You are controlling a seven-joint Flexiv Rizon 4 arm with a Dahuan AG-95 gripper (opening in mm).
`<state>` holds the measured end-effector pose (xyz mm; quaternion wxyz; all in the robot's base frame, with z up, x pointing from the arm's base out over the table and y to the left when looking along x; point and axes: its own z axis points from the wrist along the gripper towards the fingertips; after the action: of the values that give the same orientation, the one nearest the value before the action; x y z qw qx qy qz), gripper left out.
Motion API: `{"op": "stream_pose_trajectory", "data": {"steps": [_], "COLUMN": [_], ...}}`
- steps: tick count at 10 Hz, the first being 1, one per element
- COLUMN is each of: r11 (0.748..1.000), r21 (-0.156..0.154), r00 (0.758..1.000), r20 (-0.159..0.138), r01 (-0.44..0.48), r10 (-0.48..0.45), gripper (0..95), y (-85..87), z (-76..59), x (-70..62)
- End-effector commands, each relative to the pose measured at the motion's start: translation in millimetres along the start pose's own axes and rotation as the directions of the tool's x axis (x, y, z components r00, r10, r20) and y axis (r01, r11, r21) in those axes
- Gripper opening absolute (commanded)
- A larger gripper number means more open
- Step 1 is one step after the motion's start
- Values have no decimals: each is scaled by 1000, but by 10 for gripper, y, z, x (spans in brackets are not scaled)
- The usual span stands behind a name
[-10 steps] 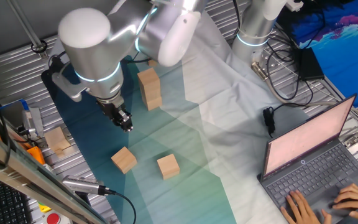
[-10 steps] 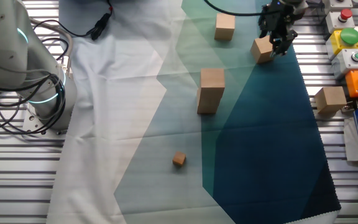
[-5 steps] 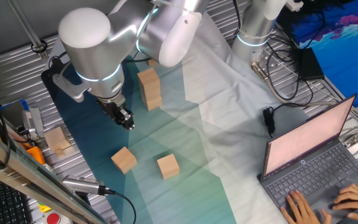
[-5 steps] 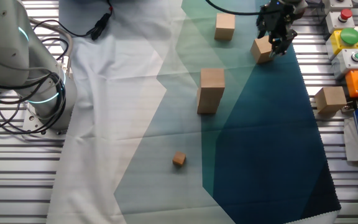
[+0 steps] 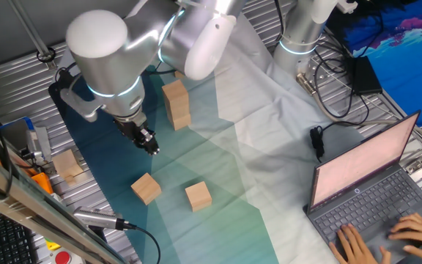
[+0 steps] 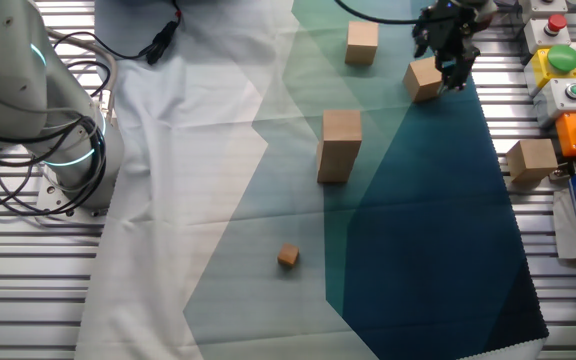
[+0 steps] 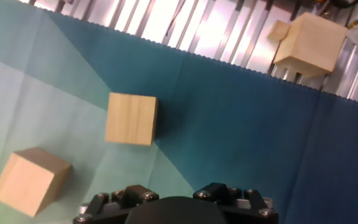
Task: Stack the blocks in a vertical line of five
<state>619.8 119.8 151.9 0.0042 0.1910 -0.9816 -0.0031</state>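
At far left of the other fixed view only, a second arm's grey base (image 6: 38, 110) ringed with cables, well apart from the cloth (image 6: 428, 250); on the pale part of that cloth, a much smaller tan cube (image 6: 287, 256), alone, barely to be made out in the first fixed view. Right of it, near the middle, two blocks stacked (image 6: 340, 145), long axis upright, faces slightly twisted one over the other. Further right, toward the far edge, two loose blocks: one (image 6: 362, 43) flat on the green band, the next (image 6: 423, 80) just at the border of the dark blue, turned at an angle to it. Over the right side of that second block, the gripper (image 6: 453, 65), pointing down; touching or merely above, not clear from either fixed view. In the hand view, both loose blocks lying ahead and left with the hand's black housing at the bottom edge and both fingertips, apart, so the gripper is open; nothing seen carried. Right again, off the cloth on the metal slats, a paler cube (image 6: 531, 160). Given by the first fixed view alone: a laptop (image 5: 365, 183) at far right, two hands (image 5: 409, 235) on its keys.
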Motion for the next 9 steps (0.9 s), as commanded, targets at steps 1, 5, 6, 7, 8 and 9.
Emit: {"op": "stream_pose_trajectory", "data": {"steps": [1,5,6,7,8,9], "r11": [1000,999,998,998,997,996], "r21": [-6,-15,-18,-17,-26,-34], "r00": [1000,999,999,999,998,997], "r20": [-2,4,4,4,7,7], "r01": [-16,-40,-52,-54,-67,-78], "r10": [16,40,52,54,67,78], "gripper": [760,760,760,760,760,760], "y": [-1,113,153,161,197,235], "z": [46,202,281,306,398,462], "x": [-213,-452,-476,-482,-503,-516]}}
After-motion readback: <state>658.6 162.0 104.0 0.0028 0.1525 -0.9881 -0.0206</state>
